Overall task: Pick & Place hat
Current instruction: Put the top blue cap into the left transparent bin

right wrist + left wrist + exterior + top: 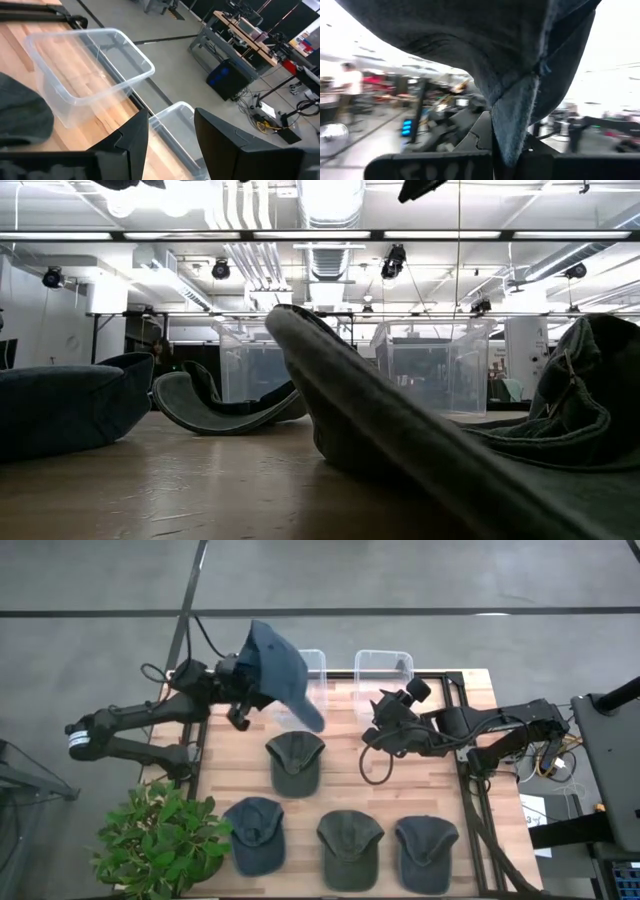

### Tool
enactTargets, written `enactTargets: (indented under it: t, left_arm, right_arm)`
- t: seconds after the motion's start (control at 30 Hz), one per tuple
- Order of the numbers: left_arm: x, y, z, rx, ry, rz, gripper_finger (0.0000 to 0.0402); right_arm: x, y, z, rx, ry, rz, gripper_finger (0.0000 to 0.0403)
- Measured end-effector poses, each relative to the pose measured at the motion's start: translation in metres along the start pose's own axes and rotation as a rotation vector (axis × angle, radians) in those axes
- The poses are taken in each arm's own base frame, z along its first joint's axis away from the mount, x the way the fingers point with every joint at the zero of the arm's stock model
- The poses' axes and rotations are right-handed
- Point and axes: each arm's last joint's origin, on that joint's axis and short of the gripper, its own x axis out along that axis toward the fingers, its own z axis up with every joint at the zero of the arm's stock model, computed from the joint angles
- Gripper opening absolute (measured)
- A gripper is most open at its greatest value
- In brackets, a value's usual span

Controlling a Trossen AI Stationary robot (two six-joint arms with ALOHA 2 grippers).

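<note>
My left gripper (248, 680) holds a dark blue cap (277, 668) up in the air over the table's far left part, beside the left clear bin (312, 668). In the left wrist view the cap (485, 55) fills the picture above the fingers. My right gripper (385, 725) hovers open near the table's middle right, touching nothing; its wrist view shows the gap between its fingers (170, 137) and both bins beyond. Several other caps lie flat on the wooden table, the nearest (296, 762) just below the held one. My left gripper is shut on an edge of the blue cap's cloth (512, 120), pinched between the two fingers. The cap is lifted clear of the table, and its brim (305, 715) slopes down toward the table's near side. Which part of the cap the edge belongs to cannot be told.
Two clear plastic bins (384, 665) (90, 75) stand side by side at the table's far edge. Three caps (255, 832) (350, 848) (427, 852) lie in a row along the near edge. A potted plant (160, 838) stands at the near left corner.
</note>
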Motion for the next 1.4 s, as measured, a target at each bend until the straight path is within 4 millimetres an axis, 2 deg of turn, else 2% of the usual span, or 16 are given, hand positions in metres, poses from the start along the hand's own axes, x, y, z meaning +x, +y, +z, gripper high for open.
enactTargets:
  t: [0.27,0.43,0.63,0.73,0.87,1.07,1.2,1.4]
  left_arm:
    - [-0.001,-0.013,0.014,-0.049,-0.074,-0.210,0.0005]
    - [-0.001,-0.015,0.016,-0.039,-0.109,-0.205,0.0005]
    - [0.000,-0.011,0.014,-0.066,-0.111,-0.144,0.0004]
    - [0.001,-0.006,0.008,-0.113,-0.088,-0.050,0.0004]
    - [0.001,0.006,-0.006,-0.191,-0.034,0.200,0.0004]
    - [-0.005,0.021,-0.023,-0.243,0.024,0.571,0.0004]
    - [-0.008,0.025,-0.026,-0.280,-0.009,0.705,0.0004]
    - [-0.013,0.030,-0.027,-0.434,-0.118,0.920,0.0004]
  right_arm:
    - [0.010,0.010,-0.021,-0.053,0.043,-0.034,0.0148]
    - [0.016,0.014,-0.040,-0.025,0.060,-0.072,0.0151]
    - [0.013,0.004,-0.055,0.000,0.062,-0.074,0.0147]
    - [0.008,-0.005,-0.059,0.028,0.047,-0.066,0.0146]
    - [0.002,-0.019,-0.067,0.089,0.011,-0.023,0.0145]
    - [-0.007,-0.033,-0.077,0.175,-0.099,0.166,0.0144]
    - [-0.011,-0.039,-0.082,0.243,-0.214,0.276,0.0145]
    - [-0.014,-0.046,-0.093,0.246,-0.290,0.300,0.0146]
